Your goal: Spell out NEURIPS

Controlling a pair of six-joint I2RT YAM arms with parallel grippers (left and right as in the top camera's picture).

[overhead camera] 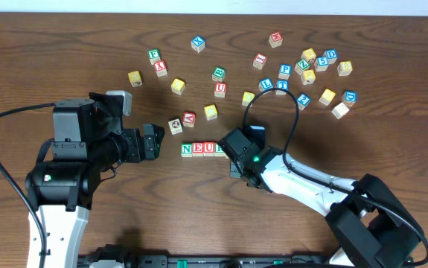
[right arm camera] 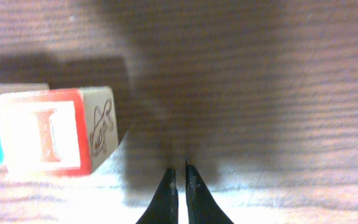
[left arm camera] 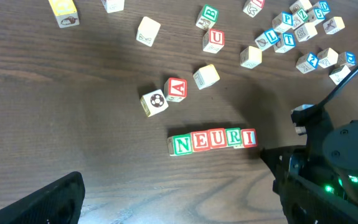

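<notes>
NEURI row (left arm camera: 213, 140) laid, two letters short.
Five cubes touching side by side at mid-table, reading N-E-U-R-I. Right gripper (right arm camera: 180, 169) pinched shut on nothing, just beside the red I (right arm camera: 45, 132); left gripper (overhead camera: 152, 141) spread wide, empty, left of the row. Lacks P and S — blue P (overhead camera: 285, 70) lying among the scattered cubes (overhead camera: 327, 97) beyond.

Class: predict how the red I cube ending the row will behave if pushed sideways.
The red I cube looks like stiff wood, likely light. Flat-faced, it should slide, not roll. It abuts the green R cube, so pushing toward the row probably shifts neighbours.
</notes>
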